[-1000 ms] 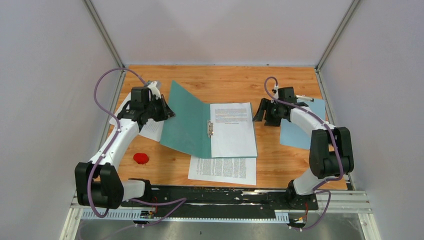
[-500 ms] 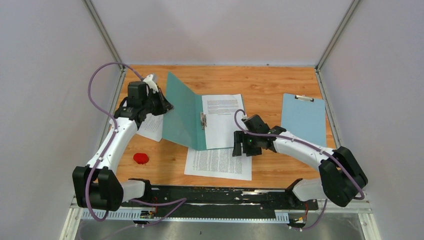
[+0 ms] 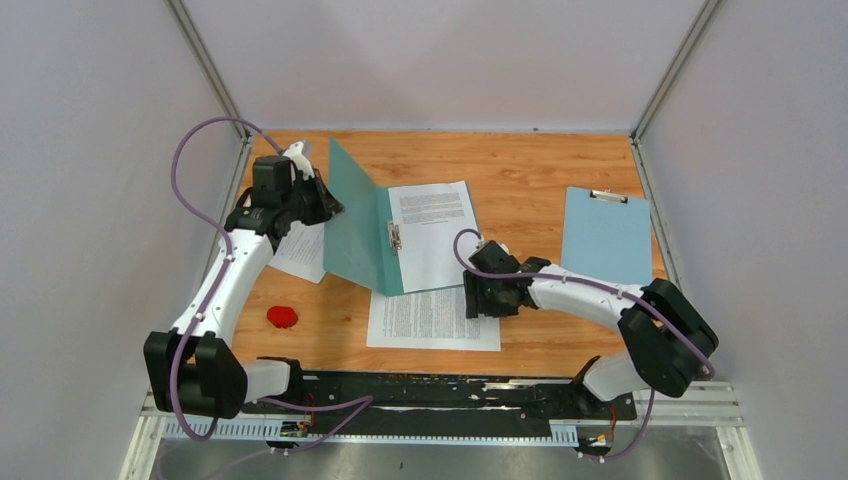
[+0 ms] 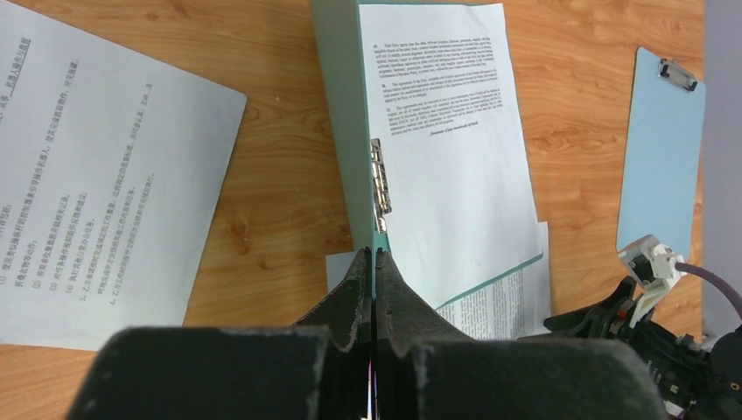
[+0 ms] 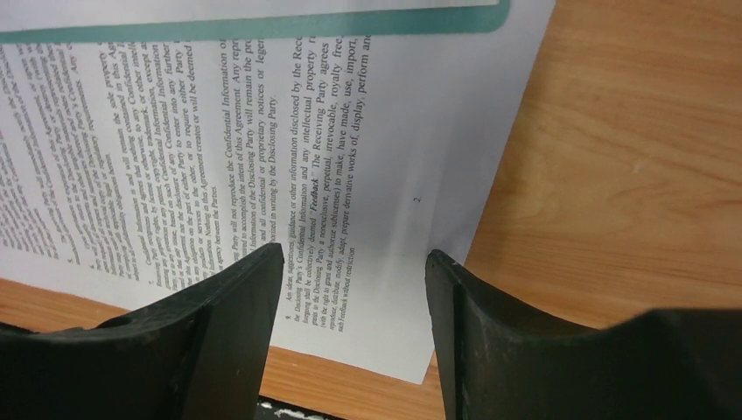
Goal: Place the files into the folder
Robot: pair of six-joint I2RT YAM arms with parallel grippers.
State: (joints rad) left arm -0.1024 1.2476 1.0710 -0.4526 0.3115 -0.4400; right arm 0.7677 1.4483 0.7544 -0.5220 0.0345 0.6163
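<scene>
The folder [image 3: 355, 235] [image 4: 341, 105] lies open in the middle of the wooden table [image 3: 540, 180], its left cover tilted up off the wood. The left gripper [image 3: 325, 205] [image 4: 374, 254] has that cover's edge pinched between tightly closed jaws. The right cover lies flat with a printed sheet [image 3: 432, 235] [image 4: 437, 131] on it, beside the metal fastener [image 3: 395, 237] [image 4: 380, 179] at the spine. A second sheet [image 3: 430, 325] [image 5: 306, 131] lies on the table on the near side, its far edge tucked under the folder. The right gripper [image 3: 487, 297] [image 5: 350, 262] is low over that sheet's near right corner, jaws apart and holding nothing; I can't tell whether they touch the paper. A third sheet [image 3: 302, 255] [image 4: 96, 175] lies left of the folder, under the left arm. A light blue clipboard [image 3: 605, 240] [image 4: 661, 157] sits well off to the right, and a small red object [image 3: 282, 317] near the left front.
</scene>
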